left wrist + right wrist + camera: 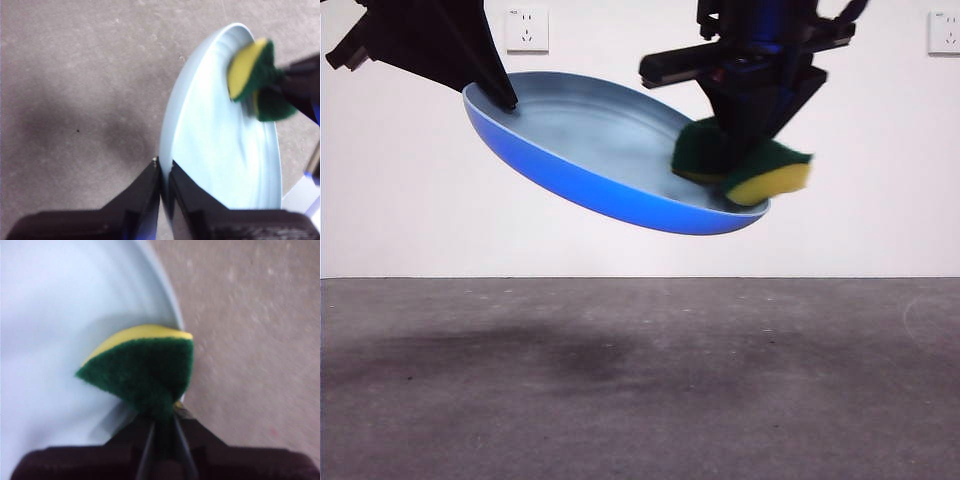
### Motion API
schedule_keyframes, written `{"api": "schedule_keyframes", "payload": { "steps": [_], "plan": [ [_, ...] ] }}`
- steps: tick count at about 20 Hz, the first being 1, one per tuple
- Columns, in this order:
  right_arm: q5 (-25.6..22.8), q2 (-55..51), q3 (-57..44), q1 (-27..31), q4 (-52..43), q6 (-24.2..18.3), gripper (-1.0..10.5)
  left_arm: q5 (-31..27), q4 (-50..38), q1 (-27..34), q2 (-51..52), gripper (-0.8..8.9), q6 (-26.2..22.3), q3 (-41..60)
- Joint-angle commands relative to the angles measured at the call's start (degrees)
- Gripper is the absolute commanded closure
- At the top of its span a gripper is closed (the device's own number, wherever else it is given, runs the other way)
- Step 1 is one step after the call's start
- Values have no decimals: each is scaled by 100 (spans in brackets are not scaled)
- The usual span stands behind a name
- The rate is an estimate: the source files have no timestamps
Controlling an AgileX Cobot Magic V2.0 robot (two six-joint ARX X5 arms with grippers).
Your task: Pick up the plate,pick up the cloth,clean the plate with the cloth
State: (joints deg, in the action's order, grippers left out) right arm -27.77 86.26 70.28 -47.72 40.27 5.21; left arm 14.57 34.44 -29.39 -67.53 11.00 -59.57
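Note:
The light blue plate (590,140) hangs tilted in the air above the table, its left rim higher. My left gripper (505,97) is shut on that upper left rim; in the left wrist view my left gripper (164,172) pinches the plate's (220,150) edge. My right gripper (745,135) comes from above at the plate's lower right and is shut on the cloth (745,165), a yellow sponge with a green top, pressed on the plate's inner face near its rim. In the right wrist view the cloth (145,370) is folded in my right gripper (162,420) over the plate (50,340).
The grey table (640,380) lies well below the plate. A white wall with two sockets (527,30) stands behind.

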Motion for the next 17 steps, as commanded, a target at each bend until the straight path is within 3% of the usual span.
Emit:
{"api": "schedule_keyframes", "payload": {
  "steps": [1,2,4,6,7,9,11,12,16,17],
  "plan": [
    [999,105,-79,208,-855,15,963,542,7,-144,70,821,-173,-57],
    [1556,105,-79,229,-1075,33,963,538,-17,-151,70,821,-173,-57],
    [3145,107,-79,229,-1506,33,963,518,-83,-149,70,821,-173,-57],
    [4144,105,-79,170,-1480,31,963,474,-271,-140,70,821,-166,-57],
    [4452,107,-79,116,-1331,24,963,407,-374,-125,70,821,-157,-57],
    [4568,105,-79,11,-807,-63,963,-136,-557,-120,70,821,-157,-57],
    [4433,105,-79,-7,-66,-299,963,-612,-592,-120,70,821,-166,-57],
    [4024,105,-79,-7,278,-326,963,-761,-560,-120,70,821,-205,-57],
    [872,94,-79,17,831,-192,963,-1222,-103,-46,42,821,-459,-57],
    [435,61,-79,28,809,-142,963,-1298,9,-46,24,821,-522,-57]
  ]
}}
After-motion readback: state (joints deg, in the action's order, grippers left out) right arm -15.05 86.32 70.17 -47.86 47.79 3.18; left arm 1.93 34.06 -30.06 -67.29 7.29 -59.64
